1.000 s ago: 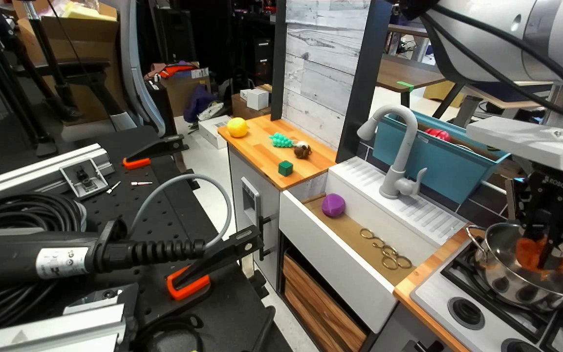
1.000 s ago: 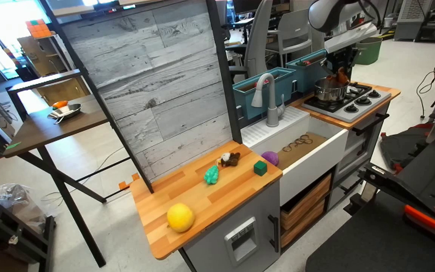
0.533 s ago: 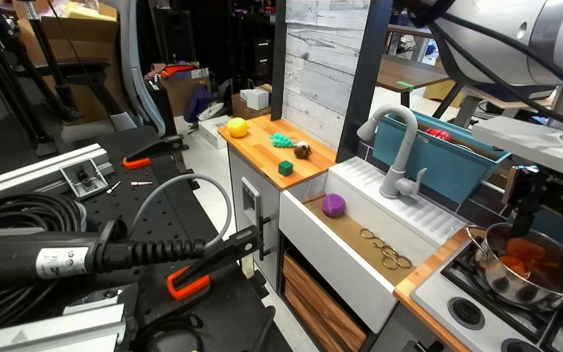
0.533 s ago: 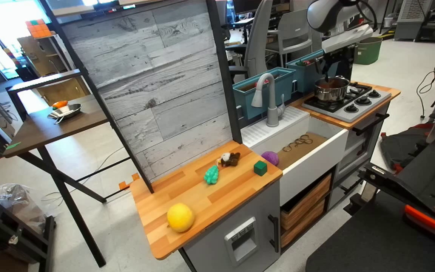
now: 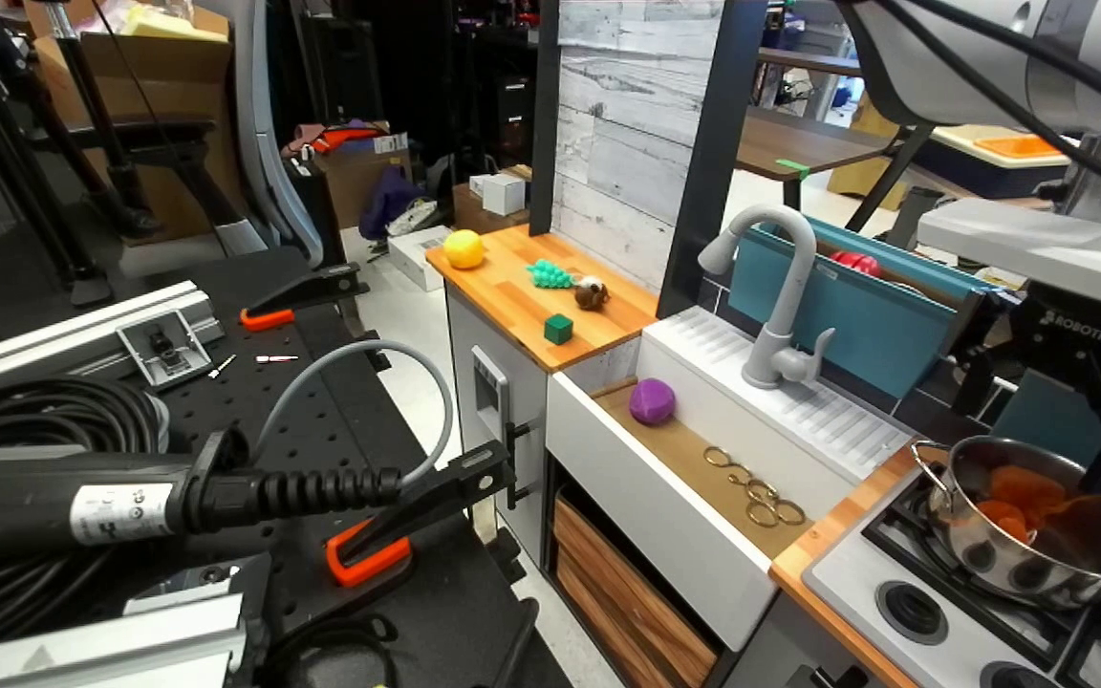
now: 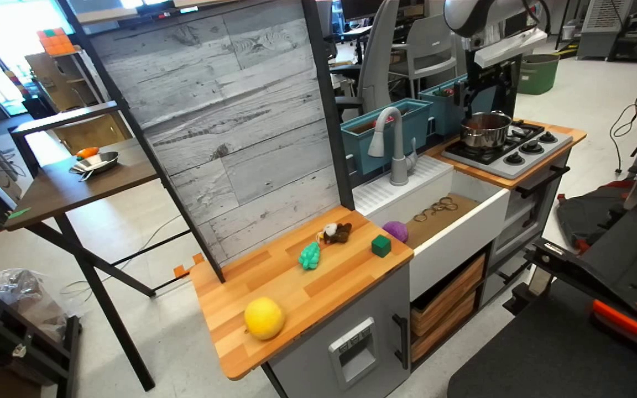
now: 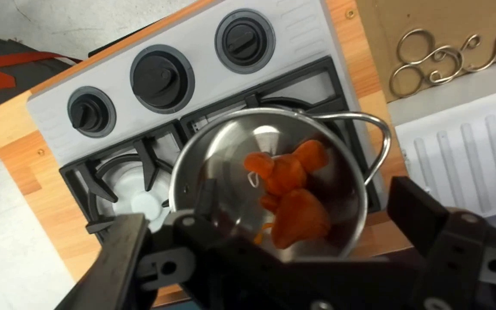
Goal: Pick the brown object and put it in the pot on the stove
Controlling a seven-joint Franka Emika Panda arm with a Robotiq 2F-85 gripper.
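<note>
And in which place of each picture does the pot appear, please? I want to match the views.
In an exterior view: the pot is at lower right, the sink to its left.
In an exterior view: pot at upper right, sink below left.
In the wrist view: pot near the middle, sink at upper right.
Landmark in all three: the sink.

I watch both exterior views: a yellow ball (image 6: pixel 264 318), a bumpy teal toy (image 6: pixel 309 256) and a green cube (image 6: pixel 381 246) sit on the wooden tabletop (image 6: pixel 318 293). A purple ball (image 5: pixel 652 401) and curled metal wire (image 5: pixel 772 500) lie in the white sink (image 5: pixel 656 516); a grey faucet (image 5: pixel 775 344) stands at its edge. In an exterior view, I count 2 orange-and-black clamps (image 5: pixel 369 554) on a black tabletop (image 5: pixel 350 401).
</note>
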